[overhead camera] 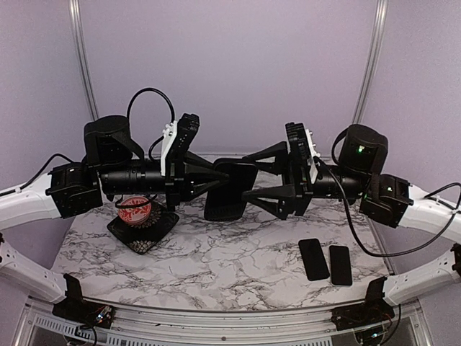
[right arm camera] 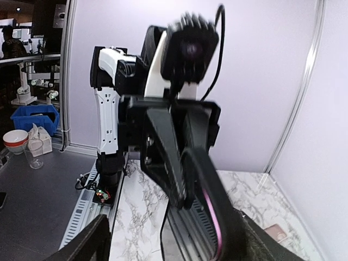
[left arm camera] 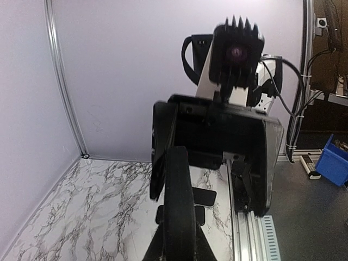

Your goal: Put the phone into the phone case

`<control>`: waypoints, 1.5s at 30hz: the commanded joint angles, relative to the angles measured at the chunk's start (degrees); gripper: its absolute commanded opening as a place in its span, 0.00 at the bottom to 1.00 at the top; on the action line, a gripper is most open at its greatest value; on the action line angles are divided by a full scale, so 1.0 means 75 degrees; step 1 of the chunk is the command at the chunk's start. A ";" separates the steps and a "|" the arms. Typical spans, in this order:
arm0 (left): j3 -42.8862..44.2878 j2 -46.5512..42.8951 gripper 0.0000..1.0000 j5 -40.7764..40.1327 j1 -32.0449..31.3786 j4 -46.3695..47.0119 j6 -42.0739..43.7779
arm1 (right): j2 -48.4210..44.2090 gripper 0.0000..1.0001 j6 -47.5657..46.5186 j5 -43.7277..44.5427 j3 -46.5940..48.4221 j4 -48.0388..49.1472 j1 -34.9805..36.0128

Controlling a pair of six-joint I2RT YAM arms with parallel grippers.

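Observation:
A black phone case [overhead camera: 230, 189] hangs upright above the middle of the table, with my left gripper [overhead camera: 216, 180] shut on its left edge. In the left wrist view the phone case [left arm camera: 179, 196] is edge-on between that gripper's [left arm camera: 179, 239] fingers. A pink strip runs along the phone case's edge [right arm camera: 217, 217] in the right wrist view. Whether a phone sits inside it I cannot tell. My right gripper [overhead camera: 246, 175] faces it from the right, open wide, one finger above and one below, touching nothing. My right gripper [right arm camera: 174, 244] is open here too.
Two dark phones [overhead camera: 313, 258] [overhead camera: 340, 264] lie flat side by side at the table's right front. A black textured tray [overhead camera: 144, 232] with a red patterned disc [overhead camera: 135, 210] sits at the left. Both arms span the table's middle at mid height.

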 commanded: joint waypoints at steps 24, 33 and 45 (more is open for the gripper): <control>-0.0173 -0.0412 0.00 0.0393 -0.0167 0.0473 0.0414 | 0.0293 0.00 -0.0186 -0.0423 0.0758 -0.0607 -0.0288; -0.0226 -0.0521 0.00 0.0181 -0.0180 0.0618 0.0356 | -0.0065 0.78 -0.0114 -0.0301 0.0497 -0.0583 -0.0305; -0.0353 -0.0611 0.00 0.0028 -0.0180 0.1134 -0.0209 | 0.0337 0.18 0.0818 -0.0447 -0.0465 0.1068 -0.0318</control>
